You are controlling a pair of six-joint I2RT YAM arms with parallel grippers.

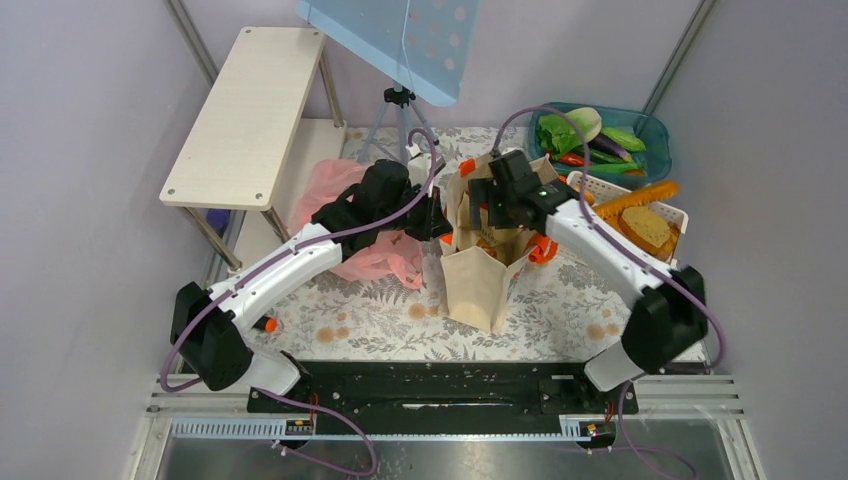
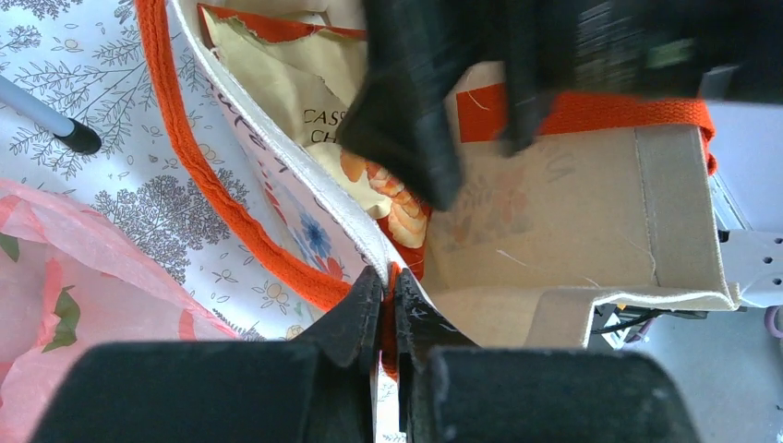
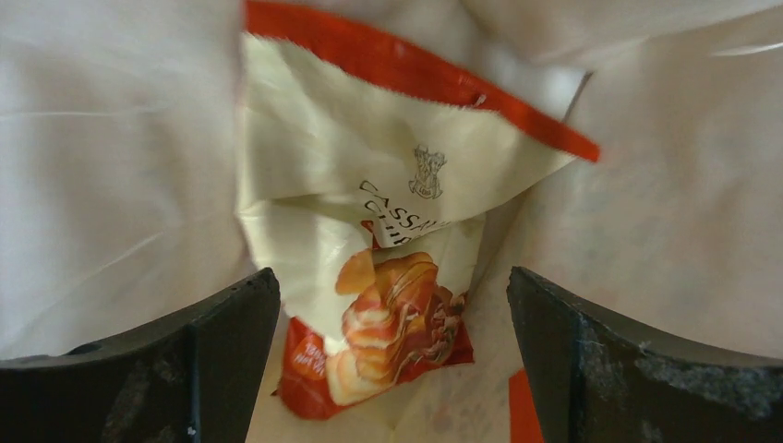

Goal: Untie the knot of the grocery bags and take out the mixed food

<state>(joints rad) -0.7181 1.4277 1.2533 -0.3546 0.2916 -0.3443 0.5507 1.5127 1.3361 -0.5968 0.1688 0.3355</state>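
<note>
A: Where did your pincers stand?
B: Your left pincer point(image 2: 388, 300) pinched the tote point(image 1: 480, 275) rim at centre; your right pincer point(image 3: 392, 369) gaped above a snack packet point(image 3: 388, 249).
A: And the pink bag point(image 1: 345, 215)?
B: Left of centre on the worktop point(image 1: 560, 310).

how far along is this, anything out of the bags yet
Partly done: toy vegetables and bread sit in the blue bin and white basket; the pink bag lies slack. In hand: left gripper pinches the tote's rim, right gripper hangs open over a chip packet. Left: lifting that packet out.
</note>
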